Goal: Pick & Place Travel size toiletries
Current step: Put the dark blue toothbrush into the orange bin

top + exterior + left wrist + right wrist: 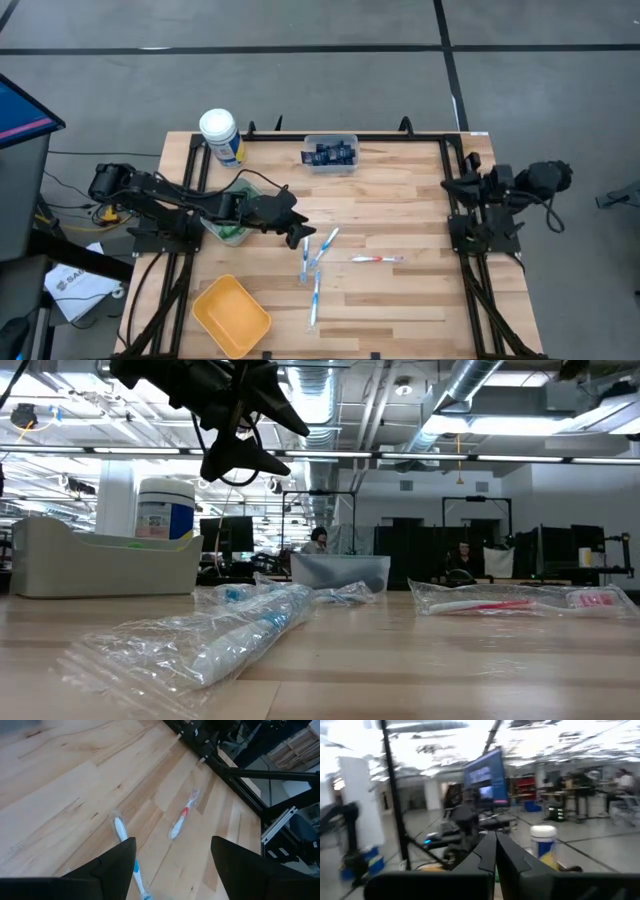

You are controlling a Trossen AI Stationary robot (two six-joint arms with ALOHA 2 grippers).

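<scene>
Currently hovering left tool [303, 228] wide open and empty above the surface [400, 190], just left of the toothbrush cluster; fingers [116, 862] standing well apart with nothing between them. Keeping right tool [495, 851] fully closed, empty, moving high over the right edge of the surface.

Locating task items: three white-blue toothbrushes [316, 272] in clear wrappers lying mid-surface, just right of and nearer than the left tool; red-and-white toothbrush [376, 259] lying apart to their right, also wrapped. Seeing dark navy tubes [331, 153] sitting in the clear bin [331, 167] at the far edge, green bottles [232, 235] in the grey bin [212, 225] under the left arm. Noting yellow bin [231, 316] at near left, empty. Ignoring white canister [220, 136] at far left.

Judging step in hand: reaching for a toothbrush, likely the closest white-blue one [120, 830] showing between the fingers in the left wrist view.

Doing it well: lowering straight down with jaws straddling the handle across its narrow width, not along it; aiming mid-handle for balance; pressing through the slippery crinkly wrapper onto the solid handle before closing; avoiding pinching only loose film; staying clear of overlapping neighbours to avoid dragging two at once.
</scene>
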